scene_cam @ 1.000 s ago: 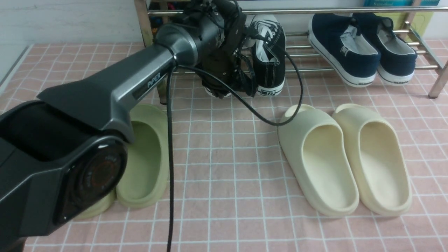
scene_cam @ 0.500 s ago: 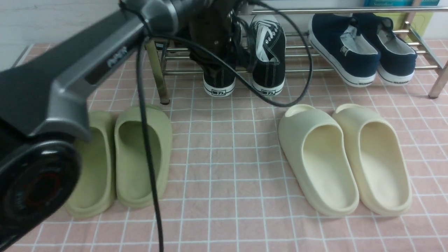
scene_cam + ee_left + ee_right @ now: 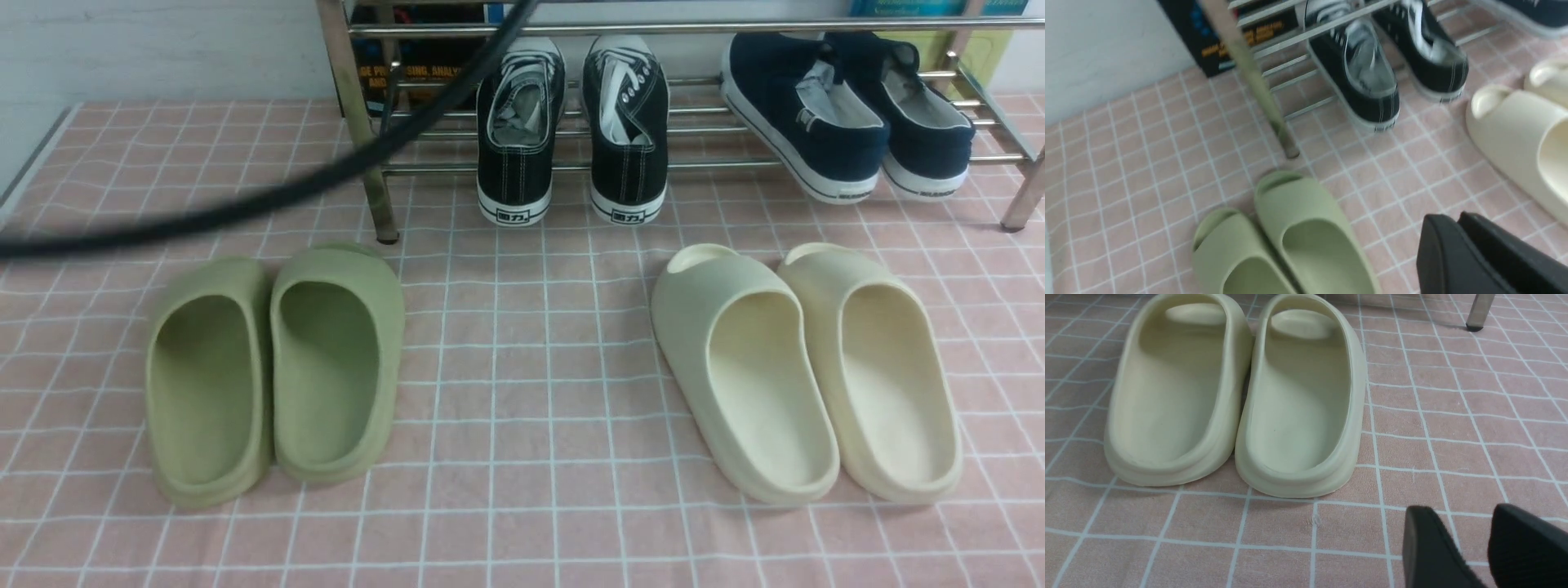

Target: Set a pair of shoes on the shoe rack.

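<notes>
Pink checked cloth (image 3: 522, 392) spreads under the shoe rack (image 3: 735, 26).

A pink cloth with a white grid (image 3: 531, 392) covers the floor. On it lie green foam slides (image 3: 277, 376) and cream foam slides (image 3: 808, 376), each pair side by side, well apart. The shoe rack (image 3: 359, 122) stands on it too; the black sneakers (image 3: 571, 131) seem to overhang its front bar.
</notes>
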Available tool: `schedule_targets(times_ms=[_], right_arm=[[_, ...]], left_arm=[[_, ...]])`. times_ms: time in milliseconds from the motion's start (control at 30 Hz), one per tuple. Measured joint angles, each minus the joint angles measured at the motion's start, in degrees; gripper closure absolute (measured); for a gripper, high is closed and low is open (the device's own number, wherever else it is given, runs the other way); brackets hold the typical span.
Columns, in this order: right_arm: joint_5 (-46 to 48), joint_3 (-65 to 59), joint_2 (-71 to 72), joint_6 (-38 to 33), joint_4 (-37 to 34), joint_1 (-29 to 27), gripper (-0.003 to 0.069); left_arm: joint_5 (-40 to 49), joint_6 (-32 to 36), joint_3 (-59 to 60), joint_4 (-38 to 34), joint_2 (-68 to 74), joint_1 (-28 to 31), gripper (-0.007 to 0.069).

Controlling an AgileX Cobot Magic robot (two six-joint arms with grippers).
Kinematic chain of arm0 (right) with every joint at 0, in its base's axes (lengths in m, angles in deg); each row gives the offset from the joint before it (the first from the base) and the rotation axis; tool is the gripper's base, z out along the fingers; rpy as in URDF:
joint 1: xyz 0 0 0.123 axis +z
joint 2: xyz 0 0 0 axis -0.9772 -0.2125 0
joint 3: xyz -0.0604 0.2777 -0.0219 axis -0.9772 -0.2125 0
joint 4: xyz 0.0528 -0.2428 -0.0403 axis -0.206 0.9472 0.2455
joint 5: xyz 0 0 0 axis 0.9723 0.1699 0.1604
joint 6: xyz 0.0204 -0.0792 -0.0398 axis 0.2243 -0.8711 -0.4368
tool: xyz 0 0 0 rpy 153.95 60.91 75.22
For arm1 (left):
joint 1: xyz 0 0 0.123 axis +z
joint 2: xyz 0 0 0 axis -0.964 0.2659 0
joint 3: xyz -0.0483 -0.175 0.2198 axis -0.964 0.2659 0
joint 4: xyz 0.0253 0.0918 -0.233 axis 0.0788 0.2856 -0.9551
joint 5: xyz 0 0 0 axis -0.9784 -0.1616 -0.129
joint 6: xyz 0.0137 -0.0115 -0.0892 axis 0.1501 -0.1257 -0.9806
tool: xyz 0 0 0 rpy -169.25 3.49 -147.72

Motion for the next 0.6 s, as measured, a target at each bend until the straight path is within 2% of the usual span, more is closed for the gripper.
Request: schedule_targets(times_ms=[200,233,367,467,600], right_arm=[[0.0,0.0,0.0,0.0,0.0,0.0,0.042],[0.0,0.0,0.0,0.0,0.0,0.0,0.042],[0.0,0.0,0.0,0.0,0.0,0.0,0.042],[0.0,0.0,0.0,0.0,0.0,0.0,0.042],[0.0,0.0,0.0,0.0,0.0,0.0,0.042]], left_arm=[[-31.64,-4.75,36.23,2.0,-26.68,0.0,0.0554],[-38.68,-5.88,45.7,2.49,-33.59,0.0,0.0557],[-53.17,-10.79,59.95,3.17,-49.59,0.0,0.0611],[-53.72,-15.19,65.61,3.37,-57.67,0.0,0.0622],[-49.44,-18.76,68.91,4.24,-63.69,0.0,0.0622]])
